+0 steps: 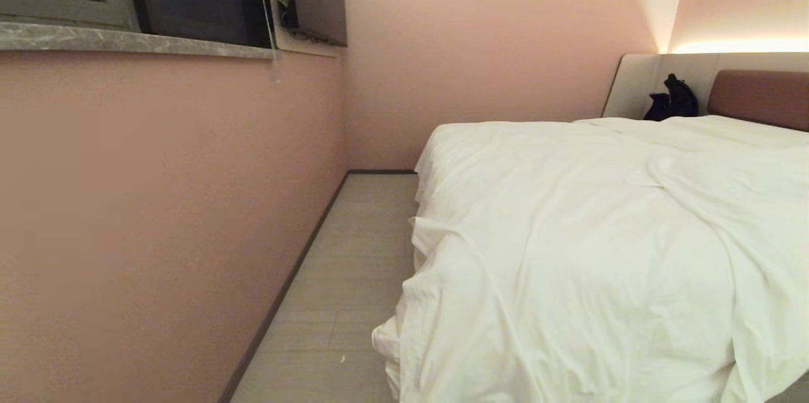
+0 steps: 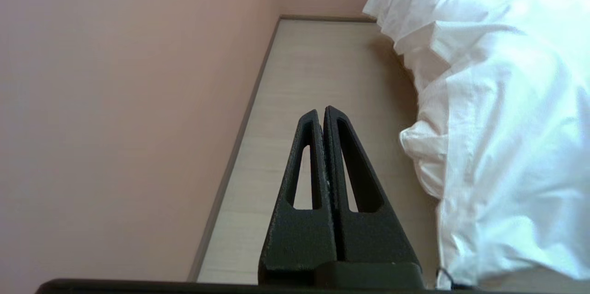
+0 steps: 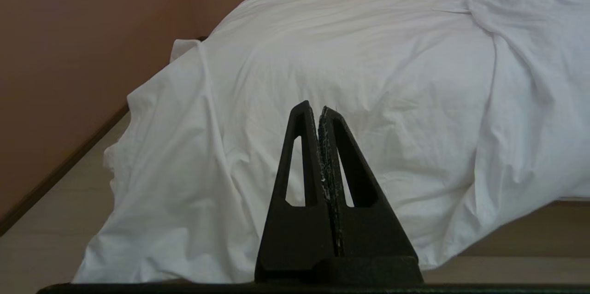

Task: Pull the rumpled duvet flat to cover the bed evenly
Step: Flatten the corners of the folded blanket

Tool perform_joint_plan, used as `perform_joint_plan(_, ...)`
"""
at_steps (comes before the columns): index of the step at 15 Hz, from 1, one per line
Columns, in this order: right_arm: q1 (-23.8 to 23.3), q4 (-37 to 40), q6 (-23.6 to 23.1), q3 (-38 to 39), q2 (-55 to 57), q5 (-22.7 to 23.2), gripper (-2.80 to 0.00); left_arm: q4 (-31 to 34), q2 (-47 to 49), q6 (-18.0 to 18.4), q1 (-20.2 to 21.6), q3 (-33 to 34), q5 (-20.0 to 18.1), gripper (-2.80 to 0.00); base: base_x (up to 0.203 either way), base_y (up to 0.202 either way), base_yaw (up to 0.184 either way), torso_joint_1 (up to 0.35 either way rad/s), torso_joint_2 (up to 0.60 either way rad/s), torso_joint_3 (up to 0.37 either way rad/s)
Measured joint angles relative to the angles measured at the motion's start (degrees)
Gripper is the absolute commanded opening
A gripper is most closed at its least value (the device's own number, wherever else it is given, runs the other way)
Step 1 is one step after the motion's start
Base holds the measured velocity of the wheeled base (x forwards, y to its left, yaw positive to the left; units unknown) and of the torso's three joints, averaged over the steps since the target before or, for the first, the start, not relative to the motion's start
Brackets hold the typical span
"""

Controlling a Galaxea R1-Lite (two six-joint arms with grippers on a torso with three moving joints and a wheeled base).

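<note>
Closest to me, the left gripper (image 2: 321,110) hangs low over the pale floor (image 2: 313,77) in the aisle between the pink wall (image 2: 115,114) and the bed, its two black fingers (image 2: 306,165) pressed flat together with nothing between them. Beside it, the right gripper (image 3: 317,106) points at the near end of the bed, its fingers (image 3: 299,165) likewise shut and empty, clear of the cloth. Just past them the duvet (image 1: 569,251) lies rumpled across the bed (image 1: 758,96), its near corner bunched and hanging down over the side toward the floor, with a thick fold running along the right part. Farther back, the white bedding stretches to the reddish-brown headboard, where a dark object (image 1: 673,100) sits against the pale panel (image 1: 632,84). High on the wall to the left runs a grey stone window sill (image 1: 126,42).
</note>
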Motion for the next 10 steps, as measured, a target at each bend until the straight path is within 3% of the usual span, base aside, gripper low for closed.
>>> perform_joint_plan(3,0.00,0.04,-0.01,0.00,0.00,-0.05,-2.80,-3.54,0.00,0.18,-0.04,0.83,-0.07,-2.80,-0.022,0.000,0.000,-0.004,0.00,0.001)
perform_joint_plan(10,0.00,0.05,-0.02,0.00,0.00,0.01,-2.80,-4.11,0.00,0.70,-0.05,1.33,0.02,-2.80,0.000,0.000,0.000,0.000,0.00,0.000)
